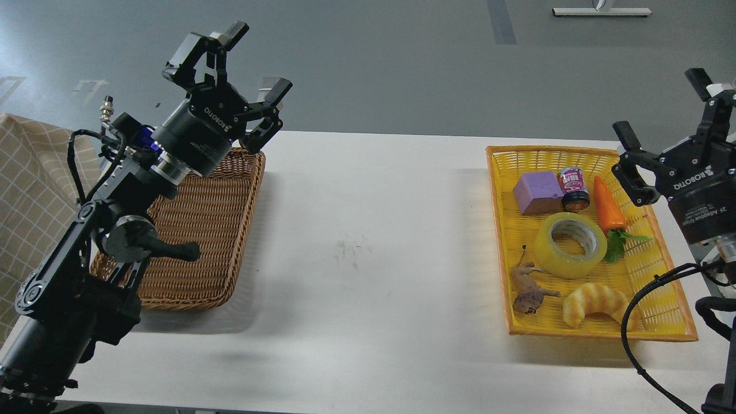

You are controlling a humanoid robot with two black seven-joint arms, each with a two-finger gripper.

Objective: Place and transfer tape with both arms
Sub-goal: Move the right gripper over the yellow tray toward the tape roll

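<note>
The tape (pixel 570 244), a translucent yellow roll with a grey-white core, lies flat in the middle of the yellow basket (pixel 655 313) on the right of the table. My right gripper (pixel 661 106) is open and empty, raised above the basket's far right corner, apart from the tape. My left gripper (pixel 257 59) is open and empty, held high above the far edge of the brown wicker basket (pixel 201 241) on the left.
In the yellow basket lie a purple block (pixel 536 193), a small jar (pixel 573 188), a toy carrot (pixel 608 205), a toy lion (pixel 529 288) and a yellow croissant toy (pixel 598 305). The white table (pixel 368 241) spans between the baskets. A checked cloth (pixel 29 190) hangs at the left.
</note>
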